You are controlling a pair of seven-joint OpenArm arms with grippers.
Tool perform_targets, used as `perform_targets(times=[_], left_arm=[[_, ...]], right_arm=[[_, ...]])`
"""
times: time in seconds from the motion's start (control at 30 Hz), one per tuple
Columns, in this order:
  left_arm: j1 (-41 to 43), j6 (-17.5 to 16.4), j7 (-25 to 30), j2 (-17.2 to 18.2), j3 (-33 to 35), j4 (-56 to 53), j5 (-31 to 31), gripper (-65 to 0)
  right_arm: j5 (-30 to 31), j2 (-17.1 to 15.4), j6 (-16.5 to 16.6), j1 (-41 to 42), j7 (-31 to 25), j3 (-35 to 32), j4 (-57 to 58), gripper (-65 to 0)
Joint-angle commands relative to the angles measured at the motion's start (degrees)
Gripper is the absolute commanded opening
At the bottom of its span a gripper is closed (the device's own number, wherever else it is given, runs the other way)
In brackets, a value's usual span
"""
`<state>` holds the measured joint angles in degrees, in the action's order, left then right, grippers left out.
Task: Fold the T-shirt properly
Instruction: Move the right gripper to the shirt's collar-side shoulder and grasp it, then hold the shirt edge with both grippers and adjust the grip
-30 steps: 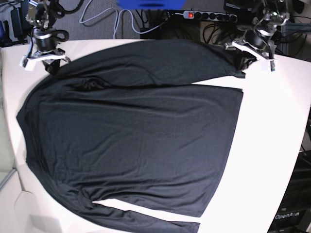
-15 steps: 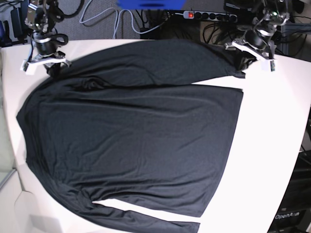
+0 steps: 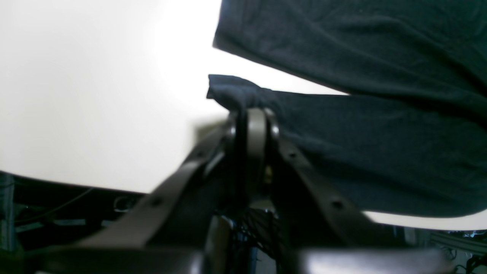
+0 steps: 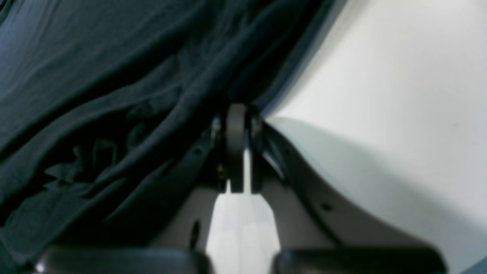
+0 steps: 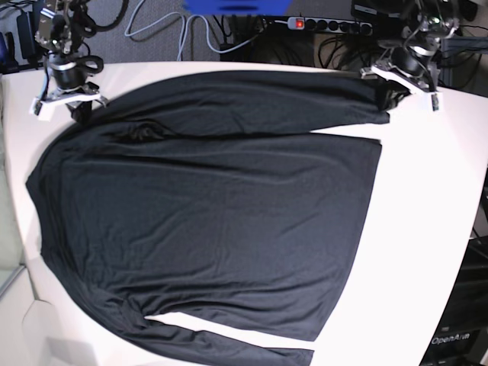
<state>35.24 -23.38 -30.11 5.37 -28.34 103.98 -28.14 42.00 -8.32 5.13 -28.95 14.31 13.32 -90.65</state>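
T-shirt (image 5: 213,221), black and long-sleeved, lies spread flat over most of the white table (image 5: 427,229), its body wide across the middle with soft wrinkles running through the thin fabric. In the base view the near sleeve (image 5: 229,343) lies along the lower edge of the body, with a narrow wedge of bare table showing between them. The far sleeve (image 5: 252,99) stretches along the far side of the table, also parted from the body by a sliver of white toward its cuff end.

The left tool (image 5: 404,76) sits at the cuff of that far sleeve; in the left wrist view the left tool (image 3: 253,121) has its jaws pressed together on the bunched cuff edge of the T-shirt (image 3: 380,133). The right tool (image 5: 69,95) stands at the shoulder end of the same sleeve; from the right wrist view the right tool (image 4: 237,125) is likewise clamped tight, with rumpled folds of the T-shirt (image 4: 114,95) gathered at its tips, and bare table (image 4: 380,95) lies beside it.

Nothing else rests on the table. Beyond its far edge a grey floor carries a power strip (image 5: 328,24) with a red switch and a tangle of cables (image 5: 168,30). A blue shape (image 5: 236,7) sits at the top edge of the view.
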Motion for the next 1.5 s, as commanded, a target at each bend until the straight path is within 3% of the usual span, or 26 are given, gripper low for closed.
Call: perform_targets(times=[0.0, 0.33, 0.57, 0.63, 0.83, 0.93, 1.47], left_arm=[[0.40, -0.40, 1.05, 0.22, -0.19, 1.11, -0.83, -63.0], [0.32, -0.40, 1.05, 0.13, -0.19, 3.84, -0.83, -63.0], [0.32, -0.40, 1.05, 0.13, -0.19, 4.19, -0.83, -63.0], [0.32, -0.40, 1.05, 0.13, -0.19, 4.02, -0.83, -63.0], [0.32, -0.40, 1.05, 0.13, -0.19, 4.02, -0.83, -63.0], [0.32, -0.40, 1.05, 0.13, -0.19, 4.02, -0.83, -63.0], [0.49, -0.32, 1.05, 0.04, -0.19, 4.02, -0.83, -63.0]], right_arm=[[0.33, -1.05, 0.37, -0.37, -1.34, 0.35, -1.61, -64.3], [0.33, -1.05, 0.37, -0.46, -1.16, 0.35, -7.33, -64.3], [0.33, -1.31, 0.11, -0.46, -1.07, 0.52, -4.86, -63.8], [0.33, -1.31, 0.11, -0.46, -1.07, 0.52, -3.72, -59.5], [0.51, -0.96, 0.02, -0.54, -0.99, 1.76, -2.93, -35.0], [0.51, -0.96, 0.02, -0.54, -1.07, 1.93, -2.93, -29.5], [0.51, -0.25, 0.11, 1.39, -0.90, 1.76, 1.46, -28.6]])
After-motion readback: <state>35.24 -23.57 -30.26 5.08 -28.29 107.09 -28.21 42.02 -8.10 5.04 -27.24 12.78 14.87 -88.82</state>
